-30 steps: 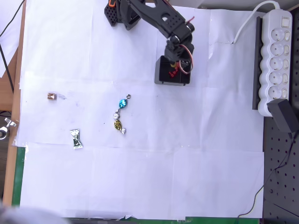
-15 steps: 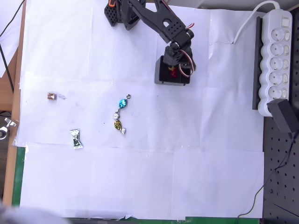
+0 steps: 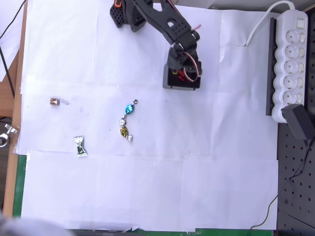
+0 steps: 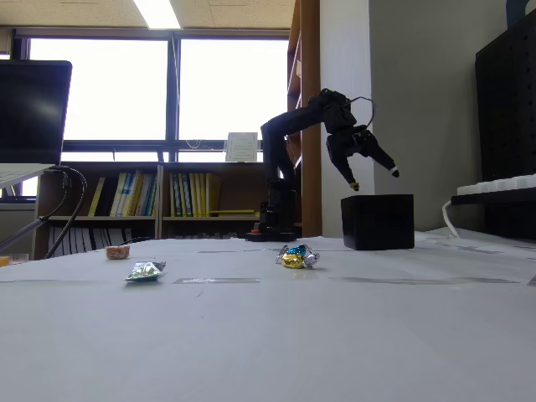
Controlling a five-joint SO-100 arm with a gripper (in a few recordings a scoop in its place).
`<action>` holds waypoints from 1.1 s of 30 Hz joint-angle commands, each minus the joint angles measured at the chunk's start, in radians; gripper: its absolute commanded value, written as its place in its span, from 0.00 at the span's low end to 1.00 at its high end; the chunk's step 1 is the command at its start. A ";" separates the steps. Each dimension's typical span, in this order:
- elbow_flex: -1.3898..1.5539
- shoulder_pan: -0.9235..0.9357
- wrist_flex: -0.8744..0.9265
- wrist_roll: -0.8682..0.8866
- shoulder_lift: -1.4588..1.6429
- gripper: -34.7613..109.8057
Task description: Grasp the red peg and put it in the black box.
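White paper (image 3: pixel 147 187) is spread over the table, and nearest in the fixed view some sweets are scattered on it: a green foil sweet (image 4: pixel 145 270), a gold foil-wrapped sweet (image 4: pixel 292 260) touching a blue foil-wrapped sweet (image 3: pixel 129 108), and a small brownish piece (image 4: pixel 117 251) further back. Beyond them the black box (image 4: pixel 378 222) stands upright. Small red shapes are seen inside it from overhead, and the red peg (image 3: pixel 180 75) seems to lie there, already released. Above the box the gripper (image 4: pixel 373 178) is held with its fingers spread wide and nothing between them. If this is so, the arm should be lifted straight up, so that the box walls are not touched and the box is not pushed.
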 commanded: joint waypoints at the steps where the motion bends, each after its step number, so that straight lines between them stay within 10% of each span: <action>1: -0.020 0.000 -0.087 -0.190 -0.302 0.24; 7: -0.601 0.178 -0.541 -0.422 -0.746 0.24; 14: -1.215 0.360 -0.680 -0.537 -1.111 0.24; 21: -1.534 0.508 -0.663 -0.632 -1.292 0.24; 33: -1.552 0.635 -0.104 -0.684 -1.402 0.24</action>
